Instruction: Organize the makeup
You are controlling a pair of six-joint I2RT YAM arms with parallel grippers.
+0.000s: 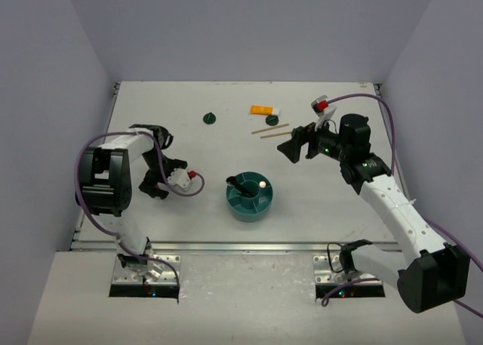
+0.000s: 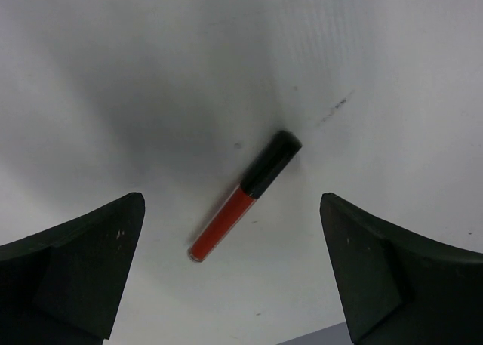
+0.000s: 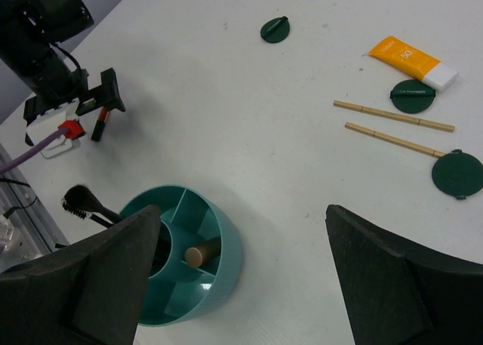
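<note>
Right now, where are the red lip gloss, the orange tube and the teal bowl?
red lip gloss (image 2: 243, 199): left wrist view, middle of its body.
orange tube (image 3: 407, 58): right wrist view, orange part.
teal bowl (image 3: 229, 263): right wrist view, outer wall.

My left arm (image 1: 132, 143) and right arm (image 1: 392, 205) are white links with black joint housings, each trailing a purple cable (image 1: 76, 183). I see matte black wedge-shaped fingers (image 2: 75, 277), and a red-and-white block (image 1: 183, 180) at each wrist.
</note>
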